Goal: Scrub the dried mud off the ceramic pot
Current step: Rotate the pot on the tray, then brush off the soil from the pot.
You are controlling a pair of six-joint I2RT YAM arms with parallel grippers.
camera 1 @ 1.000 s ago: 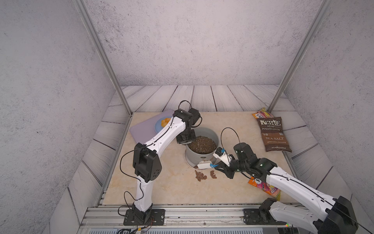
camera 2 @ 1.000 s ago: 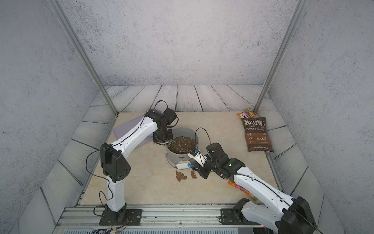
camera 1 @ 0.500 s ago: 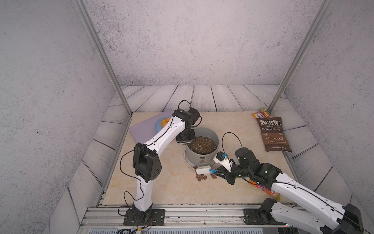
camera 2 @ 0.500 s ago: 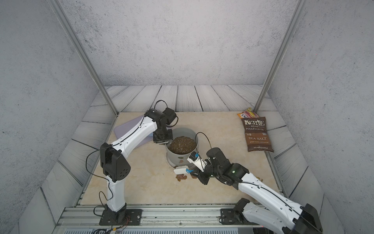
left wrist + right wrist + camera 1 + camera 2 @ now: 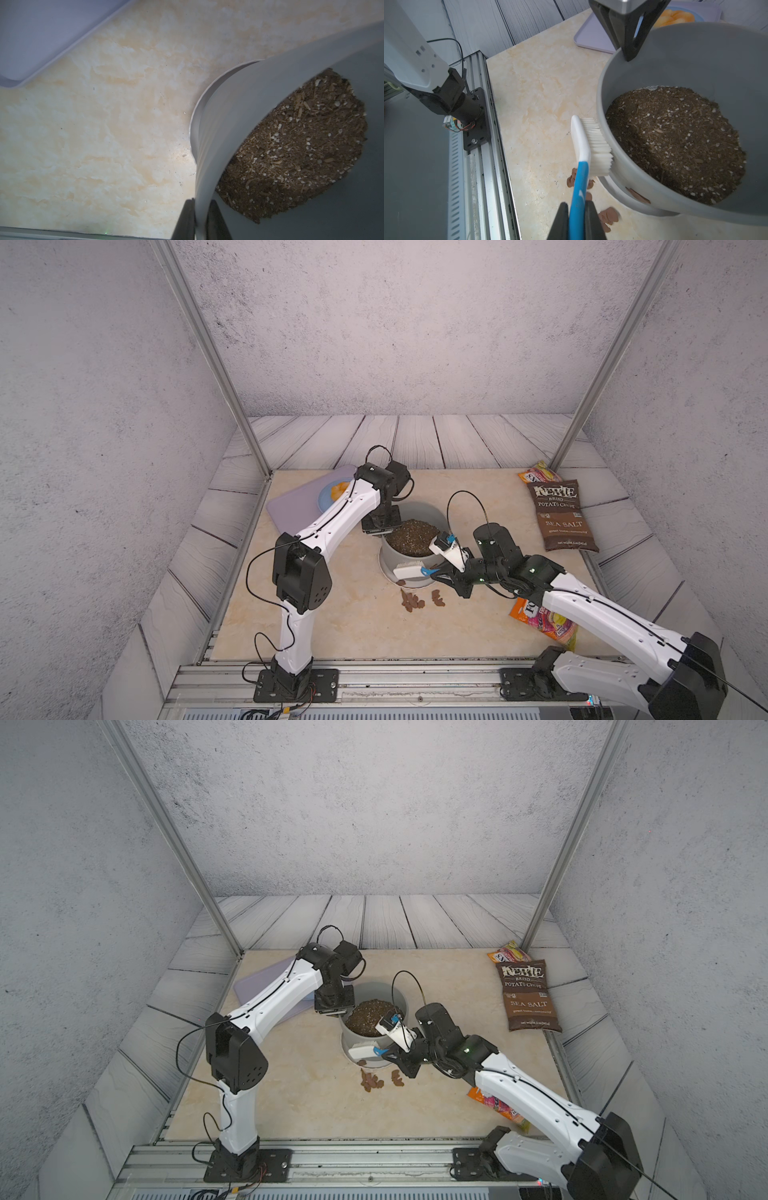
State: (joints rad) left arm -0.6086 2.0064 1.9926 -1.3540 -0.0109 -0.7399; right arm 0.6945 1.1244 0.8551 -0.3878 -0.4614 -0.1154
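Pinching the blue handle of the brush (image 5: 581, 145) in the right gripper (image 5: 576, 205), pressing its bristles against the ceramic pot (image 5: 419, 510) wall. Clamping the pot rim in the left gripper (image 5: 201, 203). Leaving dried mud (image 5: 413, 603) on the table (image 5: 353, 635) just beside its base.

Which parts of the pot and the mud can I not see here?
1. Far outer wall of the ceramic pot: both top views, behind its own rim and the left arm.
2. Wall under the brush bristles: right wrist view; more dried mud there cannot be told.
3. Orange bag label: top views, under the right arm.
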